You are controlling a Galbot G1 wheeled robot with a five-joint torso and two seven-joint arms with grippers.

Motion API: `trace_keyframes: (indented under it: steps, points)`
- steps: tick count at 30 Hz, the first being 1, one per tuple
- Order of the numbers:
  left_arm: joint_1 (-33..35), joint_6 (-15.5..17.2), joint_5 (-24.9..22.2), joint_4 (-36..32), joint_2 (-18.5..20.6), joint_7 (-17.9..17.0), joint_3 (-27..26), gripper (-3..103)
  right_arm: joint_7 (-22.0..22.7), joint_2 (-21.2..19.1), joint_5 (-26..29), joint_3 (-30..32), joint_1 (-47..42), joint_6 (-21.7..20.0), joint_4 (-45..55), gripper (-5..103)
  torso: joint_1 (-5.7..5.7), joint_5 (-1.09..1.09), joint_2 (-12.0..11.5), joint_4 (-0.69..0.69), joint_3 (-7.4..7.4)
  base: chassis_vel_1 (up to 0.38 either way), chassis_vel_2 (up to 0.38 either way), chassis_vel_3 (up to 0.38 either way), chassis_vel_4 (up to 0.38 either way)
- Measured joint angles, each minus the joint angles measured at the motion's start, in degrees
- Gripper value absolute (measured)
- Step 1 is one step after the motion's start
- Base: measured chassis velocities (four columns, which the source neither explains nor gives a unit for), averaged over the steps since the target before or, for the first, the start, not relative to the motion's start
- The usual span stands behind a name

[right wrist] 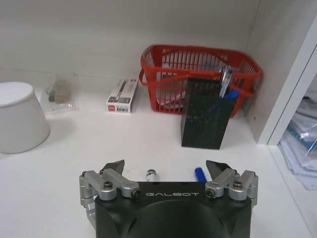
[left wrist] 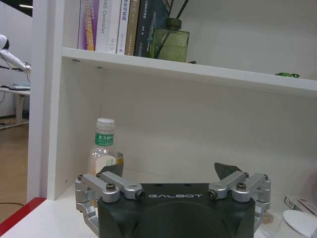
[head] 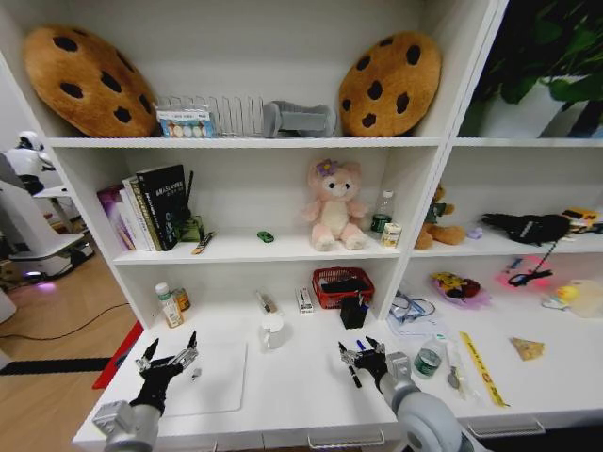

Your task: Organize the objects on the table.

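On the white table (head: pixel 301 395), a thin white board (head: pixel 209 377) lies at the front left, and my left gripper (head: pixel 170 357) hovers open over its left edge. The white mug (head: pixel 272 331) stands mid-table. My right gripper (head: pixel 363 351) is open and low over two pens: a white marker (right wrist: pixel 152 175) and a blue-capped pen (right wrist: pixel 200 173) lie between its fingers (right wrist: pixel 166 167). The black pen cup (right wrist: pixel 203 119) stands just beyond them, in front of a red basket (right wrist: pixel 198 69). A tiny green toy car (head: pixel 266 236) sits on the shelf above.
A small bottle (left wrist: pixel 102 146) stands at the back left by the shelf wall. A white box (right wrist: pixel 122 95) lies near the basket. A green-capped bottle (head: pixel 429 359), papers and a yellow strip (head: pixel 482 367) lie to the right. Books, a plush toy and cookie cushions fill the shelves.
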Motion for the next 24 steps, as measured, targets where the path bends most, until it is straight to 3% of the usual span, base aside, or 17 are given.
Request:
trace_keyframes:
  steps: [10,24]
  points:
    - [0.70,-0.23,0.54,-0.03,-0.41,-0.01,-0.21,100,2.50,-0.04,9.10,-4.23,6.90,-5.29,-3.01,92,0.00,0.00,0.00,0.03,0.00,0.000,0.000,0.000,0.000]
    - [0.30,-0.32,0.38,0.48,-0.50,-0.01,-0.42,100,2.76,0.95,8.83,-5.05,8.06,-5.72,-6.92,92,0.00,0.00,0.00,0.01,0.00,0.000,0.000,0.000,0.000]
